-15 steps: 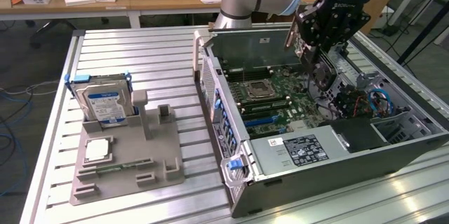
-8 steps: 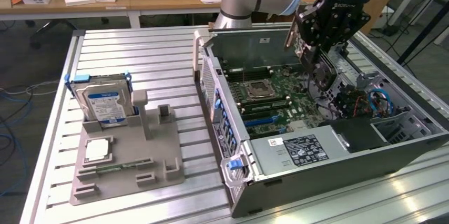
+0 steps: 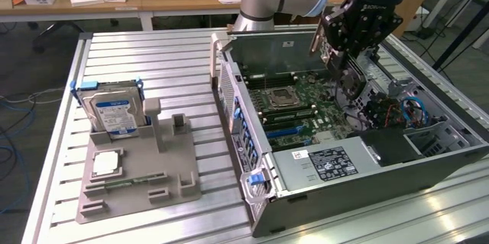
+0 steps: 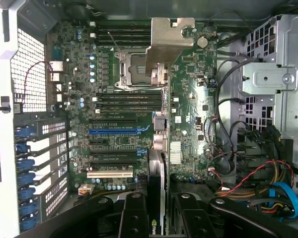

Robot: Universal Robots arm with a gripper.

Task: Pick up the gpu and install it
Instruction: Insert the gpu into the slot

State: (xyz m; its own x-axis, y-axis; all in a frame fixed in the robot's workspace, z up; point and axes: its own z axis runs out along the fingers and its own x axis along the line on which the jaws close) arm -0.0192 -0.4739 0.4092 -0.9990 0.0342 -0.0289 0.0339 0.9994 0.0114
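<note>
My gripper hangs over the open computer case, above the motherboard. It is shut on the gpu, a thin dark card held on edge below the black fingers. In the wrist view the gpu shows edge-on between the fingers, with its grey metal bracket at the far end. The card sits above the board, over the area beside the CPU socket and the expansion slots. No part of it is in a slot.
A grey fixture lies on the slatted table at the exterior view's left. It carries a blue-labelled hard drive, a processor and a memory stick. Inside the case are a drive cage and cable bundles.
</note>
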